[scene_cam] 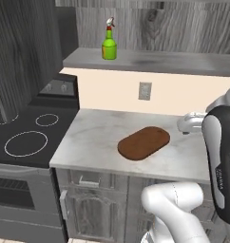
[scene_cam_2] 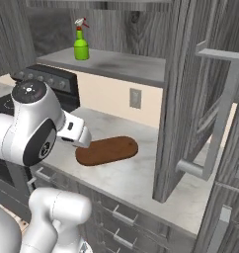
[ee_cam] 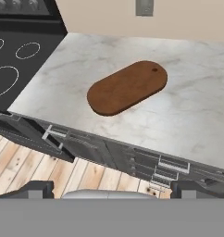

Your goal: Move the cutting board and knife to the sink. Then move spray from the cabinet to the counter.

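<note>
Lying flat on the counter (scene_cam: pixel 93 137), the cutting board (scene_cam: pixel 143 142) was not yet moved; the spray (scene_cam: pixel 109 43) was left on the cabinet (scene_cam: pixel 174 60) shelf, and the gripper (ee_cam: pixel 112 189) was held open, empty.

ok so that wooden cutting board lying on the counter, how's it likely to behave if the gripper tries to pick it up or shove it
The cutting board looks like a rigid wooden slab, so it should stay stiff. It lies flat on the smooth marble counter, so a push would probably slide it rather than tip it. Being thin and flush, its edge may be awkward for the open gripper.
</note>
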